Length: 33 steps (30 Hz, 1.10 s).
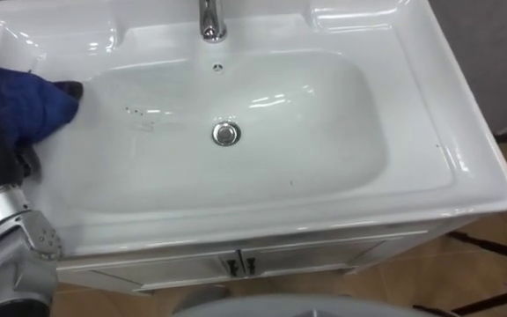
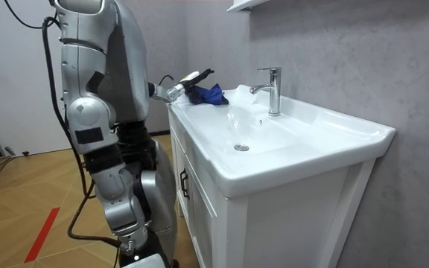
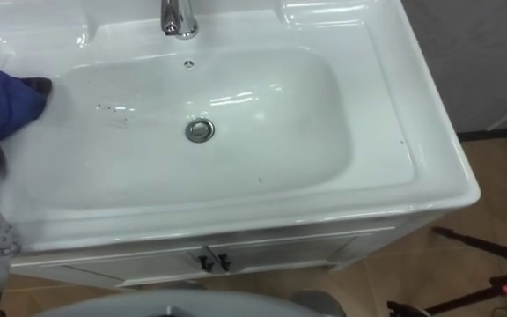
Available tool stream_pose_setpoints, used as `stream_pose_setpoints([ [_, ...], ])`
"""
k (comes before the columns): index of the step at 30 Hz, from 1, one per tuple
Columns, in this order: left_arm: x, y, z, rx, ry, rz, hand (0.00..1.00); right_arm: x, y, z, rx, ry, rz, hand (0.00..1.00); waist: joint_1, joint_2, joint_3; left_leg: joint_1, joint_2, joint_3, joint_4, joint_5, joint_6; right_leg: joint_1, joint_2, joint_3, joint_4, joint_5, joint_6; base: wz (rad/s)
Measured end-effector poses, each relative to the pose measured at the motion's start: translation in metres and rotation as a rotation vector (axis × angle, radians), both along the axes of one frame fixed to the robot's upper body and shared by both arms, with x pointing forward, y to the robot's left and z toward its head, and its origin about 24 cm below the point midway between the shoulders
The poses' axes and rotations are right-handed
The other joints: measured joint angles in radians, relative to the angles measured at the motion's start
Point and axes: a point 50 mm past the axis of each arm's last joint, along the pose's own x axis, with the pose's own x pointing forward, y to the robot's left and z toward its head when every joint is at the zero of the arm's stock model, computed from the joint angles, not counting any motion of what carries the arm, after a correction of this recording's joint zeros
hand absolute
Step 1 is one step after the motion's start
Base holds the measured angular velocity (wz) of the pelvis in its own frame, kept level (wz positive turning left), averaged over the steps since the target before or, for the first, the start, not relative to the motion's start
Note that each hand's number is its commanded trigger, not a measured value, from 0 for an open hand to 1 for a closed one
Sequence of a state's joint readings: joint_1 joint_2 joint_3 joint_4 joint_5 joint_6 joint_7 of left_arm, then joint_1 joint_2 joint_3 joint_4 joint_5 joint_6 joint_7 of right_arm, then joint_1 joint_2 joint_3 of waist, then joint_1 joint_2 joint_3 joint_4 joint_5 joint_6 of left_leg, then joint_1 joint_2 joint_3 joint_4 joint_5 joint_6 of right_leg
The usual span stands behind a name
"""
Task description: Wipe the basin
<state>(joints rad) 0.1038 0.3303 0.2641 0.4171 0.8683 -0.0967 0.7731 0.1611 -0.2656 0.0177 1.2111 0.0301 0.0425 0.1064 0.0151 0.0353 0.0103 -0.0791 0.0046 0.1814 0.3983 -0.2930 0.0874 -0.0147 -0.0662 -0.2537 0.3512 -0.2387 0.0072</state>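
Your left hand (image 2: 191, 79) lies at the basin's (image 1: 416, 132) left rim, wrapped in the blue cloth (image 1: 23, 107), one fingertip (image 1: 70, 89) poking out, grip impossible to tell.

- We stand upright in the room view, with our torso straight.
- Our left arm (image 2: 166, 91) reaches forward at about waist height. Its forearm (image 1: 11, 255) enters the eye views from the lower left.
- Our left hand (image 2: 190, 78) lies ahead of the wrist, its back turned upward in the room view.
- Our right arm (image 2: 95, 141) hangs down along our side.
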Motion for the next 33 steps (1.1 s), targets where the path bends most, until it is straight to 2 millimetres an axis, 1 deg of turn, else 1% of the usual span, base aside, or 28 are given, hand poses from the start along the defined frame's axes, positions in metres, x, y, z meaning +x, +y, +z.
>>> stream_pose_setpoints([
  [2,0.006,-0.003,0.004,0.001,-0.019,-0.017,0.00,-0.001,-0.001,0.000,-0.009,0.008,-0.003,0.00,-0.007,0.012,0.0044,0.000,-0.002,0.002,0.002,-0.002,0.003,-0.005,-0.004,0.001,0.011,0.000,0.000,0.02],
  [3,0.008,-0.004,0.005,0.002,-0.027,-0.028,0.00,0.001,0.000,0.000,-0.009,0.004,0.000,0.00,-0.013,0.020,0.0041,0.000,-0.004,0.001,0.002,-0.003,0.005,-0.005,-0.004,0.001,0.010,0.000,0.002,-0.03],
  [5,0.012,-0.006,0.008,0.008,-0.041,-0.051,0.00,0.002,0.001,-0.001,-0.007,0.001,0.009,0.00,-0.020,0.027,0.0041,0.000,-0.007,0.001,0.002,-0.004,0.007,-0.005,-0.005,0.001,0.010,0.001,0.004,0.00],
  [8,0.017,-0.007,0.012,0.035,-0.045,-0.079,0.00,0.005,0.002,-0.001,0.000,-0.009,0.028,0.00,-0.037,0.029,0.0032,0.001,-0.011,0.002,0.001,-0.004,0.010,-0.005,-0.009,0.003,0.010,-0.001,0.009,0.00],
  [11,0.022,-0.010,0.016,0.056,-0.040,-0.109,0.00,0.005,0.002,-0.001,0.008,-0.006,0.036,0.00,-0.042,0.029,0.0023,0.005,-0.012,0.004,0.000,-0.005,0.012,-0.004,-0.008,0.006,0.010,0.001,0.012,-0.01],
  [13,0.024,-0.014,0.018,0.059,-0.041,-0.131,0.00,0.005,0.002,-0.001,0.011,-0.004,0.035,0.00,-0.042,0.031,0.0013,0.007,-0.012,0.006,-0.002,-0.005,0.013,-0.003,-0.008,0.009,0.010,0.002,0.013,0.00],
  [16,0.028,-0.019,0.026,0.061,-0.071,-0.159,0.00,0.005,0.002,-0.001,0.008,-0.004,0.032,0.00,-0.038,0.032,0.0008,0.013,-0.012,0.007,-0.004,-0.005,0.014,-0.003,-0.008,0.010,0.009,0.002,0.014,0.00],
  [18,0.029,-0.020,0.033,0.045,-0.109,-0.160,0.00,0.005,0.001,-0.001,-0.003,-0.003,0.032,0.00,-0.035,0.038,-0.0035,0.016,-0.012,0.007,-0.007,-0.005,0.014,-0.001,-0.008,0.007,0.009,0.002,0.014,0.00],
  [19,0.030,-0.020,0.034,0.039,-0.118,-0.161,0.00,0.004,0.001,-0.001,-0.006,-0.002,0.031,0.00,-0.034,0.040,-0.0044,0.018,-0.013,0.007,-0.009,-0.005,0.014,0.001,-0.008,0.008,0.010,0.002,0.014,0.00],
  [21,0.030,-0.019,0.042,0.028,-0.158,-0.156,0.00,0.004,-0.001,0.000,-0.019,-0.001,0.029,0.00,-0.033,0.047,-0.0098,0.023,-0.013,0.007,-0.013,-0.005,0.014,-0.001,-0.010,0.008,0.010,0.002,0.014,0.00],
  [23,0.031,-0.018,0.048,0.036,-0.183,-0.159,0.00,0.003,-0.001,0.000,-0.029,0.001,0.026,0.00,-0.033,0.050,-0.0113,0.028,-0.014,0.007,-0.018,-0.004,0.014,-0.003,-0.016,0.008,0.010,0.002,0.014,0.00],
  [26,0.031,-0.019,0.054,0.046,-0.208,-0.167,0.00,0.000,-0.001,-0.001,-0.034,0.014,0.019,0.00,-0.031,0.053,-0.0118,0.037,-0.016,0.006,-0.024,-0.004,0.014,0.005,-0.017,0.005,0.010,0.002,0.015,0.00],
  [29,0.030,-0.015,0.060,0.053,-0.234,-0.151,0.00,-0.002,0.000,-0.001,-0.031,0.018,0.011,0.00,-0.028,0.051,-0.0100,0.037,-0.017,0.006,-0.023,-0.004,0.015,0.013,-0.017,0.004,0.010,0.002,0.015,0.00],
  [31,0.029,-0.012,0.061,0.040,-0.250,-0.134,0.00,-0.002,0.000,-0.001,-0.029,0.016,-0.007,0.00,-0.023,0.051,-0.0101,0.037,-0.017,0.006,-0.022,-0.004,0.015,0.013,-0.014,0.006,0.010,0.002,0.015,0.00],
  [33,0.028,-0.009,0.063,0.036,-0.267,-0.121,0.00,-0.005,0.000,-0.001,-0.033,0.026,-0.029,0.00,-0.007,0.053,-0.0100,0.036,-0.017,0.006,-0.019,-0.005,0.017,0.012,-0.012,0.007,0.010,0.002,0.015,0.00],
])
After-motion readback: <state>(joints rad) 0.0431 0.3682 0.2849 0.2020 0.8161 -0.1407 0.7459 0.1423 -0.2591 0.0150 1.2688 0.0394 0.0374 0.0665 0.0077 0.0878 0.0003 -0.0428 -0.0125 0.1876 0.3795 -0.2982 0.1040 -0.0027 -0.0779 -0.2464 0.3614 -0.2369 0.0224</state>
